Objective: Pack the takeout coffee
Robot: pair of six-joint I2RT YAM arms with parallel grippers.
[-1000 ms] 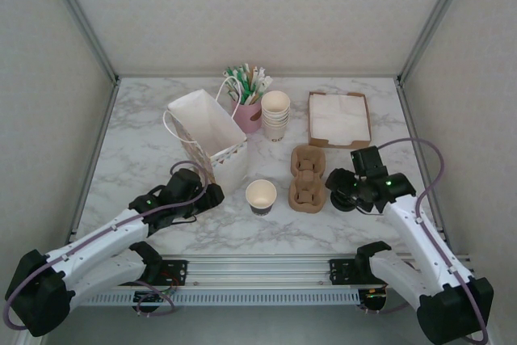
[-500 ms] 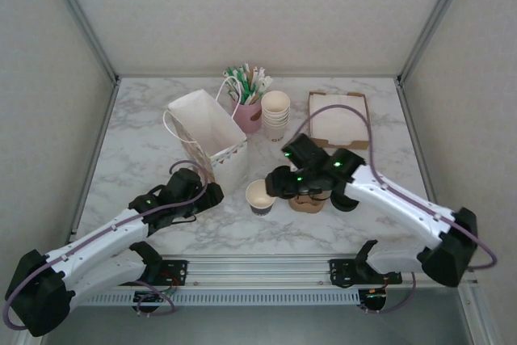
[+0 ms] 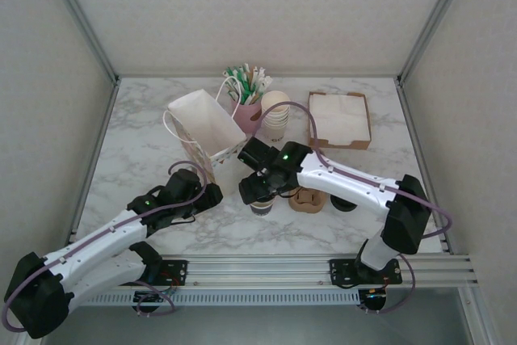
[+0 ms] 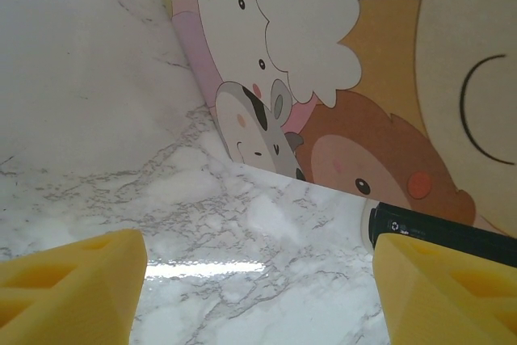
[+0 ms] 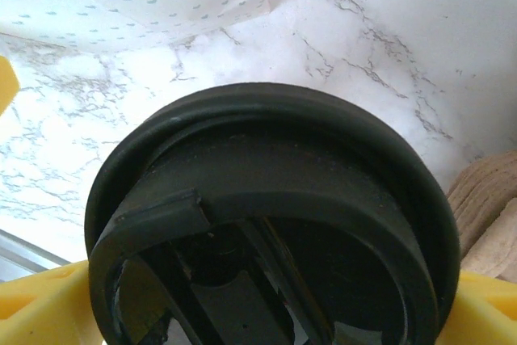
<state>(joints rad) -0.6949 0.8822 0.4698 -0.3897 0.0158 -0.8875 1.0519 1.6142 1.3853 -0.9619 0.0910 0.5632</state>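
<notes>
The right gripper point(image 3: 255, 190) hangs over a small cream paper cup point(image 3: 261, 208) on the marble table point(image 3: 145, 143), beside a white cartoon-printed paper bag point(image 4: 363, 78), its jaws spread wide around a round black plastic lid point(image 5: 266, 199). The left gripper point(image 4: 258, 280) sits by the bag, jaws half apart, empty. A tilted lid could seat crooked or tip the light cup.

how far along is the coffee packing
Done: nothing finished yet. In hand: the right gripper grips a lid above the cup; whether it is seated is hidden. The left gripper is open beside the bag. Left: get the lid on, then put the cup in the bag.
</notes>
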